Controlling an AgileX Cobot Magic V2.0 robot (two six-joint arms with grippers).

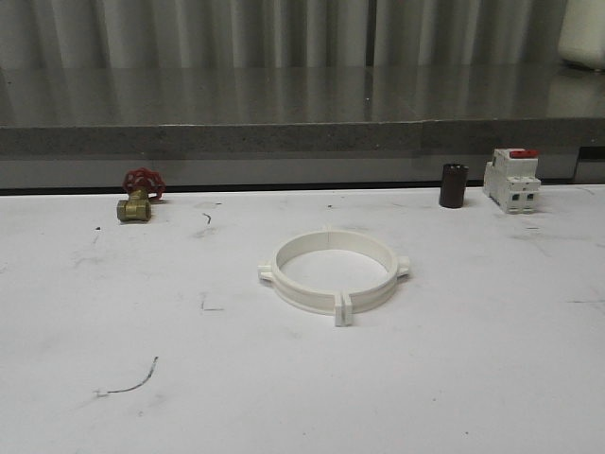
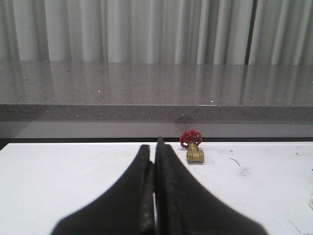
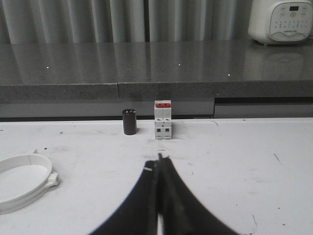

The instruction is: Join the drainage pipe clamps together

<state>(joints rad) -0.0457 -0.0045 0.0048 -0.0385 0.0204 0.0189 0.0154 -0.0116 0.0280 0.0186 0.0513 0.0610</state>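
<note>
Clamps (image 1: 333, 270) sit joined on the white bench (image 1: 473, 378), the 2 white half bands making 1 round ring that lies flat. Small square tabs stick out at the near side of the ring, pressed close with a thin gap between them. A little nub pokes out on each side of the ring.

Far from the ring, toward the back left, a brass valve (image 1: 135, 207) with a red wheel rests on the bench. Toward the back right of the ring stands a small dark cylinder (image 1: 453, 185), and just beside that, further from the ring, a white breaker (image 1: 511, 179) with a red top. Behind them all runs a grey stone ledge (image 1: 284, 137) with a pale curtain (image 1: 236, 28) at its back. A white machine with buttons (image 3: 282, 20) sits on the ledge, well beyond the ring on the right.

The left hand (image 2: 155, 147) is pressed closed with nothing in it, held over the bench and pointing toward the valve, well apart from the ring. The right hand (image 3: 159, 159) is pressed closed too, holding nothing, and points toward the breaker, with the ring off to its side and not touching it.
</note>
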